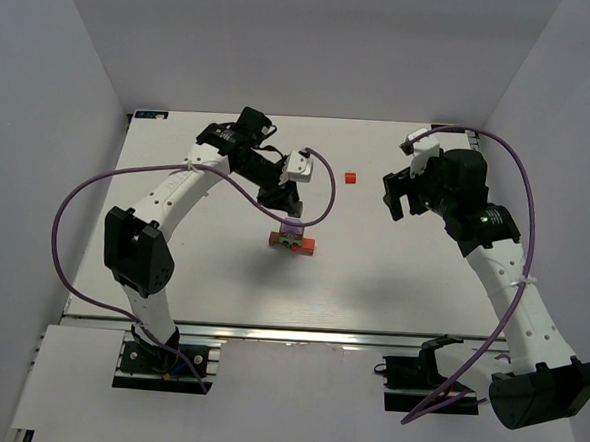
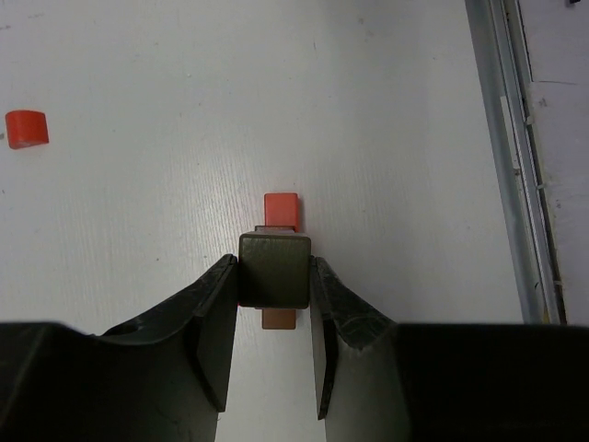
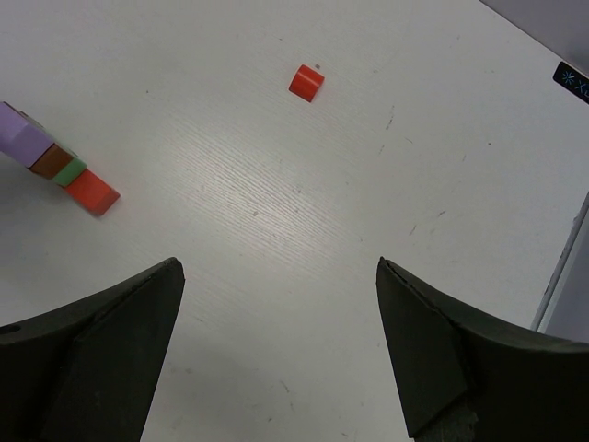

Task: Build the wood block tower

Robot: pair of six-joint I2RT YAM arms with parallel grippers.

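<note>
The tower [image 1: 294, 241] stands mid-table, with brown and red bars lowest and a lilac block [image 1: 292, 224] above. My left gripper [image 1: 290, 209] is right over it. In the left wrist view my left gripper [image 2: 274, 262] is shut on a dark grey block [image 2: 274, 269], directly above the red bar [image 2: 282, 208] and the brown bar [image 2: 281, 319]. The right wrist view shows the lilac [image 3: 20, 133], brown [image 3: 51, 161], green [image 3: 69, 172] and red [image 3: 92, 191] pieces. A loose red block [image 1: 351, 177] lies further back. My right gripper [image 1: 402, 197] is open and empty, off to the right.
The loose red block also shows in the left wrist view [image 2: 26, 128] and in the right wrist view [image 3: 306, 82]. An aluminium rail [image 2: 515, 157] runs along the table's edge. White walls enclose the table on three sides.
</note>
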